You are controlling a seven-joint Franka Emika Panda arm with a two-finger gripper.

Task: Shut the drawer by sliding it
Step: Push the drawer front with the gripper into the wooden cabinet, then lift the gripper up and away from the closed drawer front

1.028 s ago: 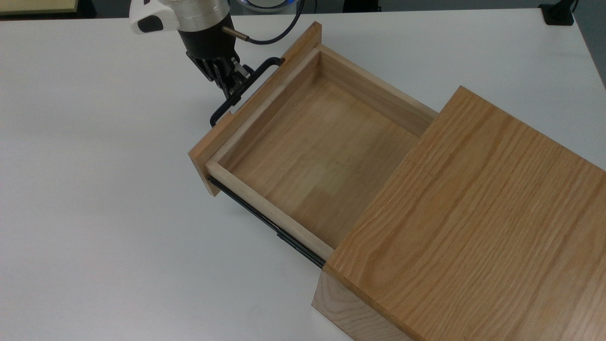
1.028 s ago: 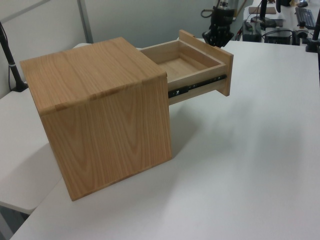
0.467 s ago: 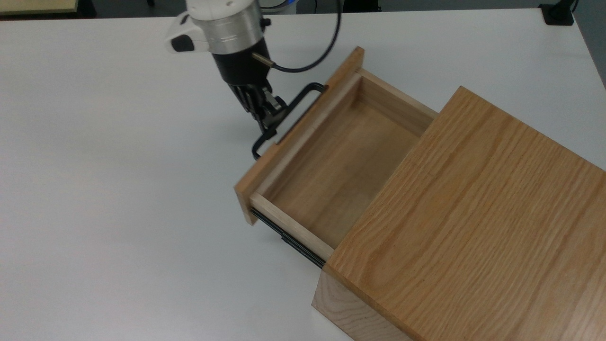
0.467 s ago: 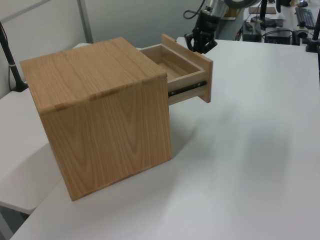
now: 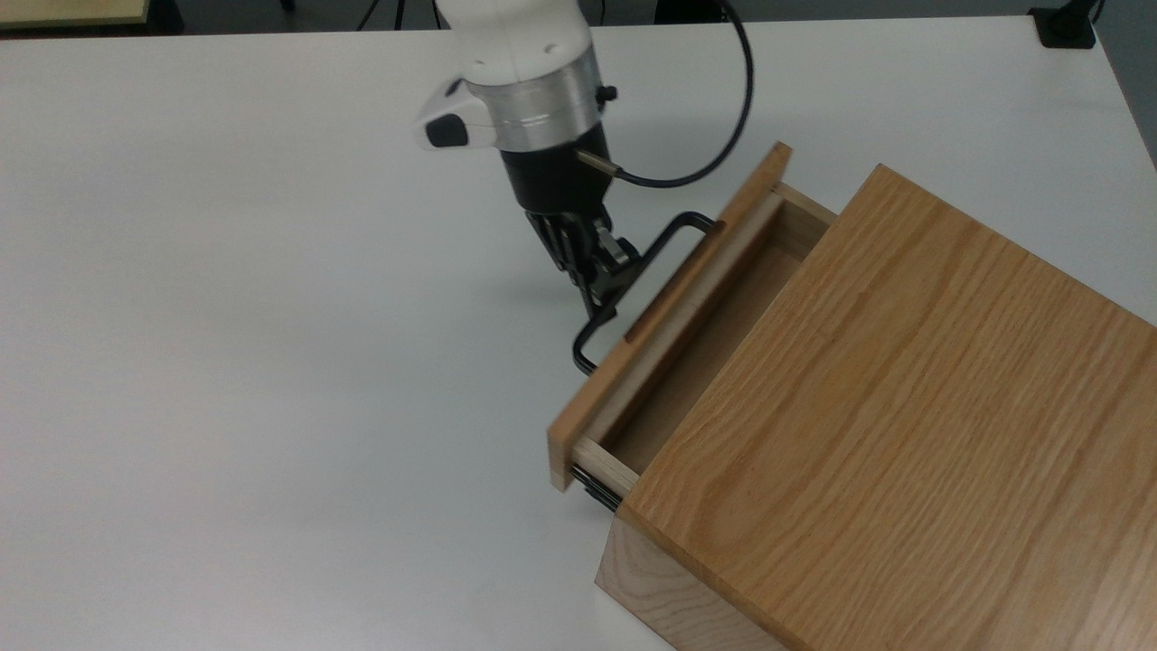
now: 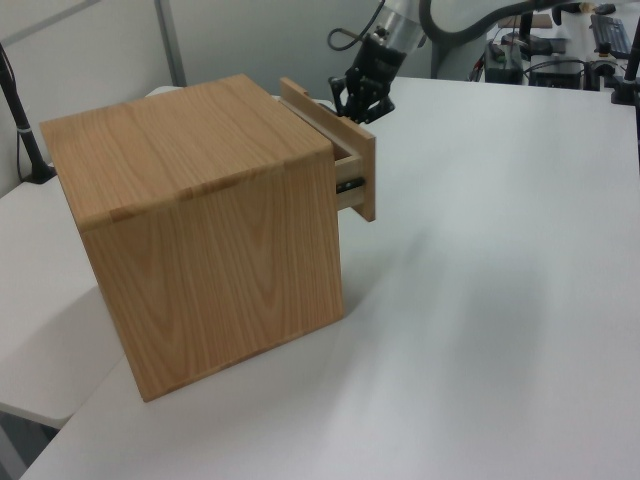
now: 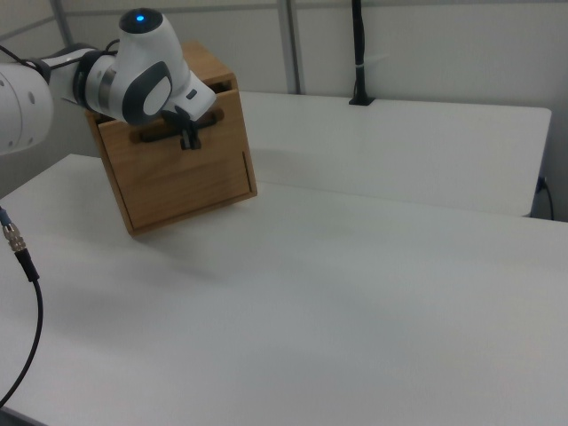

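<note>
The drawer (image 5: 673, 303) is a light-wood tray with a flat front panel, and it sticks a short way out of the oak-grained casing (image 5: 886, 407). Its thin black bar handle (image 5: 664, 237) faces the top view's upper left. My gripper (image 5: 604, 276) points down at the middle of that handle, fingers shut on the bar. In the left view the drawer front (image 6: 355, 165) juts from the casing (image 6: 190, 220) with the gripper (image 6: 355, 100) behind it. In the right view the gripper (image 7: 189, 138) is at the handle (image 7: 151, 136) on the casing's (image 7: 186, 177) upper front.
The box stands on a wide white table (image 5: 226, 362) with open surface to the top view's left. A black post (image 7: 358, 53) rises at the table's far edge in the right view. A loose cable end (image 7: 13, 240) hangs at the right view's left.
The gripper has moved toward the casing with the handle, and the drawer has slid most of the way in. Only a narrow strip of its inside still shows.
</note>
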